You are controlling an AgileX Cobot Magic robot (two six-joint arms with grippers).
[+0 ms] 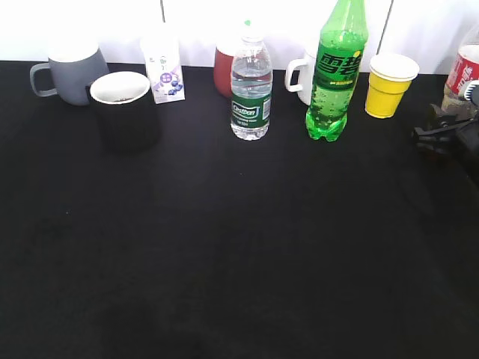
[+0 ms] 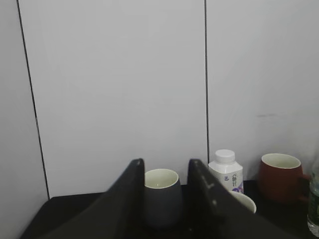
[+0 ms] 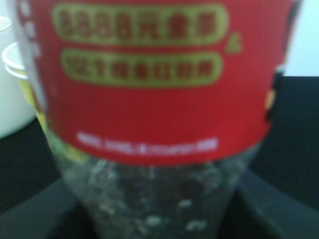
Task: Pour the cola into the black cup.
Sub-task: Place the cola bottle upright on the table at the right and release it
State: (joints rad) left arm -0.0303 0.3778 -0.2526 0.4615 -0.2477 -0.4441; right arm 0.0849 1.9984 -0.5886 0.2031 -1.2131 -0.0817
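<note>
The cola [image 1: 465,71], with its red label, stands at the far right edge of the table. It fills the right wrist view [image 3: 159,94], blurred and very close. My right gripper [image 1: 441,129] is at its lower part, and its jaws [image 3: 159,219] lie against both sides of the bottle. The black cup [image 1: 123,108], white inside, stands at the back left. In the left wrist view only its white rim [image 2: 245,201] shows behind a finger. My left gripper [image 2: 164,167] is open and empty, well short of the cups, and is out of the exterior view.
A grey mug [image 1: 71,75] stands behind the black cup, next to a small white bottle [image 1: 165,71]. A red mug [image 1: 223,71], a water bottle [image 1: 250,93], a white mug [image 1: 301,77], a green soda bottle [image 1: 335,75] and a yellow cup [image 1: 389,86] line the back.
</note>
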